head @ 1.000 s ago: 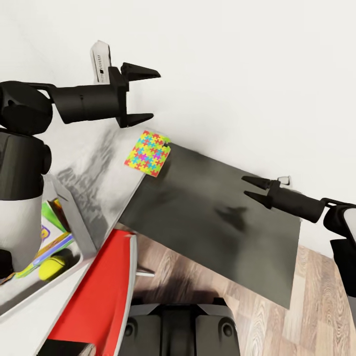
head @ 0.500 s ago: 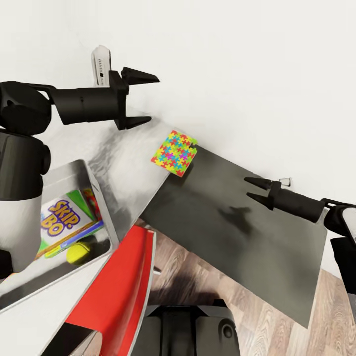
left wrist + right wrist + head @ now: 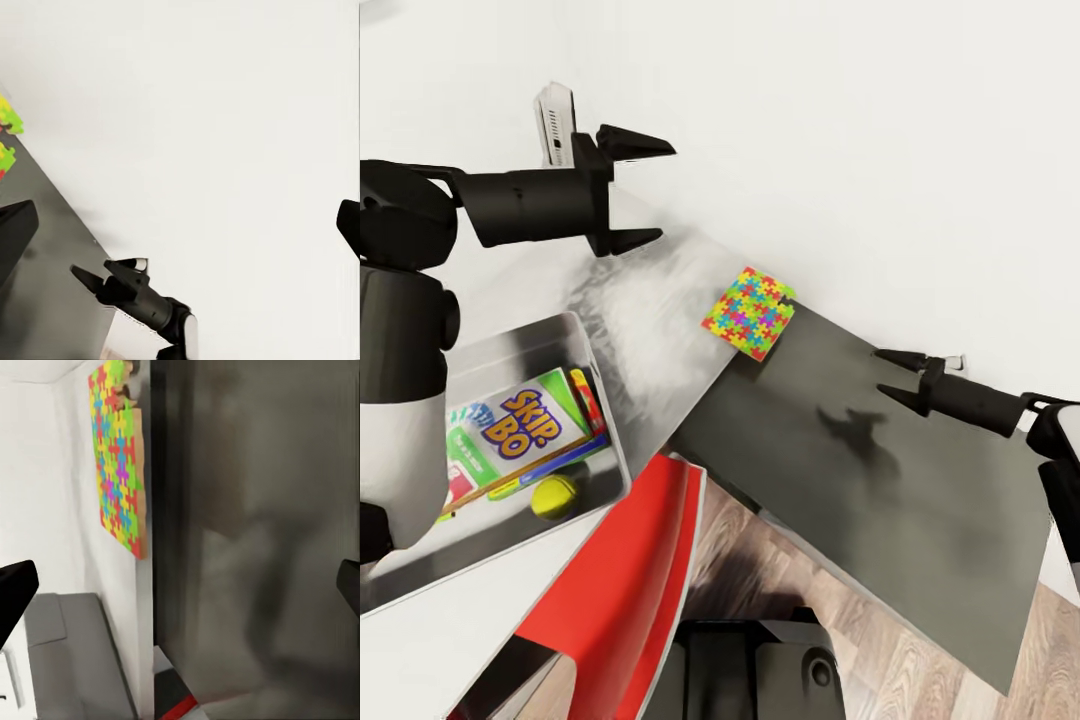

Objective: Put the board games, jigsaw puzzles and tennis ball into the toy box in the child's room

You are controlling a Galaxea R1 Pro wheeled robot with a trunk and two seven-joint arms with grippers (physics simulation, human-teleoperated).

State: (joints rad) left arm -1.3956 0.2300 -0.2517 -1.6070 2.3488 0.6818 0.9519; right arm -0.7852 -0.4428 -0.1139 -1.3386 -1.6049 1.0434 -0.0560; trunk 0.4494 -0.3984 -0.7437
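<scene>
Step in hand, as I judge it: fetch the jigsaw puzzle [image 3: 749,313] and carry it to the toy box [image 3: 604,412]. The puzzle lies flat at the far end of the table [image 3: 650,330], overhanging the seam with the lower dark desk [image 3: 880,500], hard against the wall. To do this well, bring a pincer down over the free overhanging edge and pinch across its thin side (a flat card on a flat top gives little else to bite), then lift clear before swinging toward the box.

Left gripper [image 3: 635,193]: fingers spread wide, nothing held, raised above the table. The puzzle sits ahead of its tips and lower, off toward the right arm's side, near but apart.

Right gripper [image 3: 892,377]: fingers parted, empty, poised over the dark desk. The puzzle is ahead of its tips, toward the left arm's side, somewhat further off; in the right wrist view the puzzle [image 3: 116,457] stands between the two finger ends, further out.

Toy box holds a Skip-Bo box [image 3: 525,428] and the tennis ball [image 3: 555,495]; it lies behind and below the left gripper, well apart from the puzzle
</scene>
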